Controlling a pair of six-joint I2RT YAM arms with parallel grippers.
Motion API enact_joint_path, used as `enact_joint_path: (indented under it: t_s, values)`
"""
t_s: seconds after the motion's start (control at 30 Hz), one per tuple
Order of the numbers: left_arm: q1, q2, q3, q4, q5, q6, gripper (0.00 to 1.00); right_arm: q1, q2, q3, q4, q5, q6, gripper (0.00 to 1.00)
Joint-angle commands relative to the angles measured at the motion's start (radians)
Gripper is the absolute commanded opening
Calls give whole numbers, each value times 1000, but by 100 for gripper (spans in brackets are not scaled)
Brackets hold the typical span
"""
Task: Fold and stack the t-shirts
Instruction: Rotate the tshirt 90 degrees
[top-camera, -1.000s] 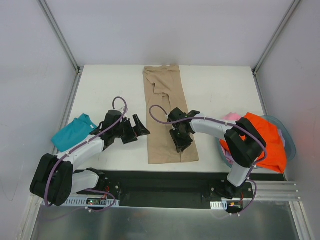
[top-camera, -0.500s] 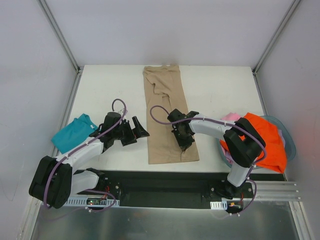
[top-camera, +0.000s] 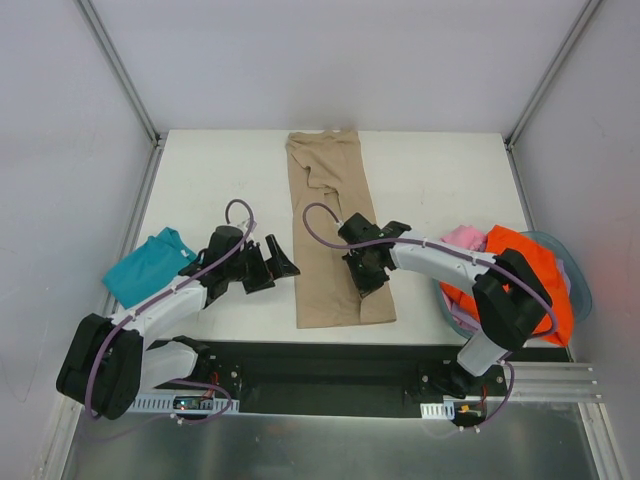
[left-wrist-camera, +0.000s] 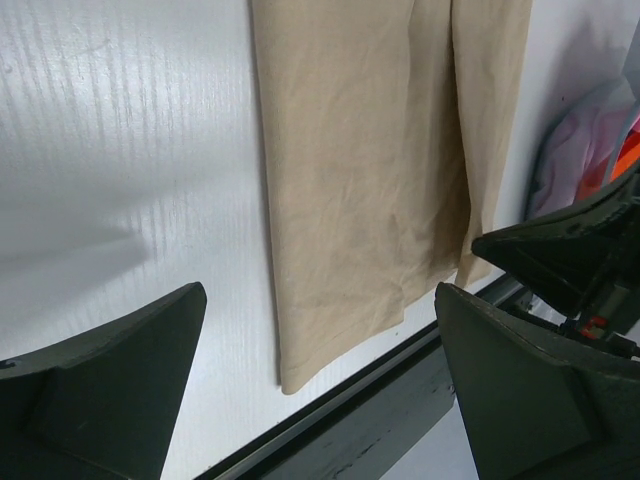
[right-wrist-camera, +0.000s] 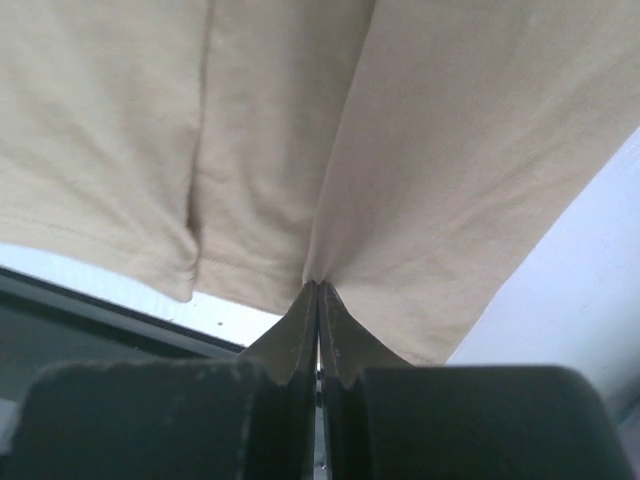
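Both arms on my feed share one build. The left arm (top-camera: 165, 300) and the right arm (top-camera: 440, 258) have glossy white link shells set between bulky matte black joint housings (top-camera: 100, 362). A thin purple cable (top-camera: 238, 206) runs in loose loops along each one (the right arm's bows out near its wrist). Both are bolted to a black base plate (top-camera: 330, 378), with a small circuit board (top-camera: 190, 403) at each foot showing tiny coloured specks. I see broad, black, wedge-shaped fingers (left-wrist-camera: 110, 385) on the left gripper (left-wrist-camera: 320, 295), while the right gripper (right-wrist-camera: 318, 300) narrows to thin dark blades.
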Motion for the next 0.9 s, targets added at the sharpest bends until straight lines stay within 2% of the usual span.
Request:
enact_joint_path:
  t_s: [0.0,0.33,0.87]
  values:
    - [-26,-12,-11,3,22,13,99,8,-77,-4,-22,-55,-3,1]
    - [-117,106,15,4,25,-13,99,19,-55,29,-8,-130,-7,1]
    - [-186,155,15,18,4,-53,99,41,-52,65,27,-191,10,1]
